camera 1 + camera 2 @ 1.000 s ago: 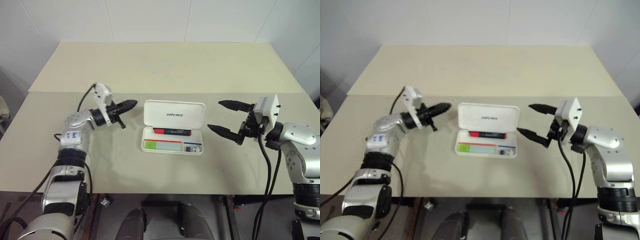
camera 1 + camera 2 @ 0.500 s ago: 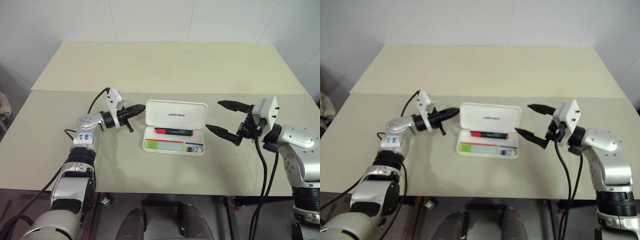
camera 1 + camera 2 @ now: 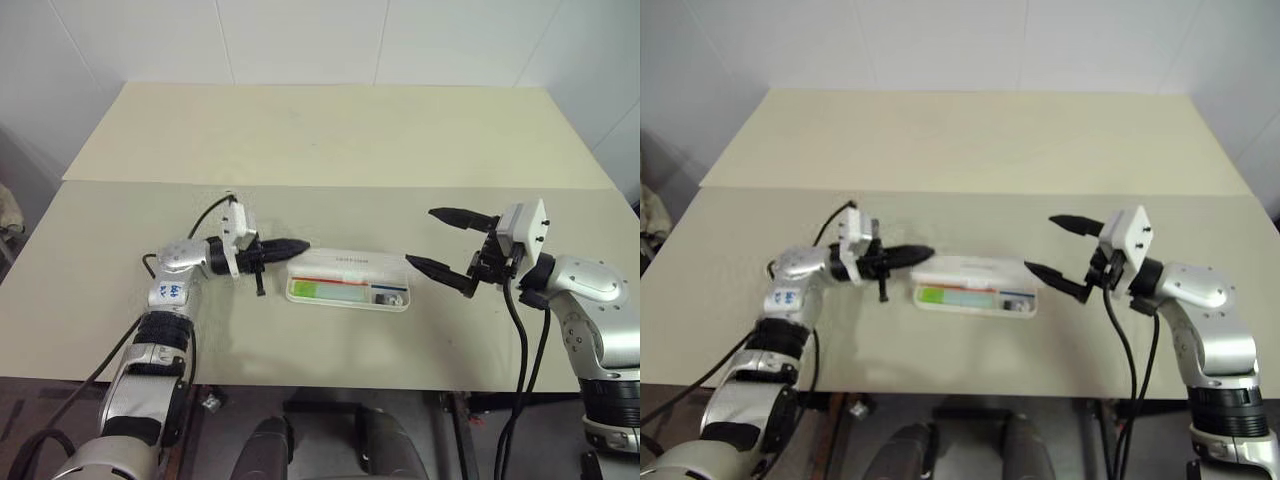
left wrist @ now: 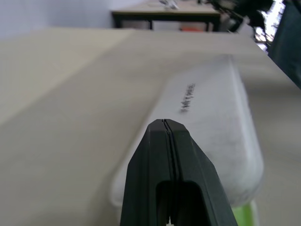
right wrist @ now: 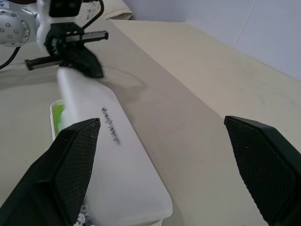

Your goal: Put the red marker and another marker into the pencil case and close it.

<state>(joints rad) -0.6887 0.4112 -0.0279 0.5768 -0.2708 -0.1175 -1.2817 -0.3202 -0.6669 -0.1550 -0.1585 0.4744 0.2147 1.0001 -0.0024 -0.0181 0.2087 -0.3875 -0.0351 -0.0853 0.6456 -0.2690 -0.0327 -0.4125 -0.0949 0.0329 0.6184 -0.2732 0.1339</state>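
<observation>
Left eye view has the case point(image 3: 347, 279) near the middle of the table's point(image 3: 300, 140) front half, its lid tipped most of the way down over the tray, where a flat green item point(image 3: 314, 291) shows at the left end; the red marker is hidden under the lid. The left gripper point(image 3: 292, 246), pinched shut and empty, sits at the lid's left end, apparently pushing it down. The right gripper point(image 3: 437, 242) hangs wide open beside the case's right end, so loading looks done and only full closing remains.

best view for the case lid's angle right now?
Right wrist view: the lid tilts partway over the tray, gap visible. Head views show the pencil case from above, foreshortened. Left wrist view shows the lid's top only.
</observation>
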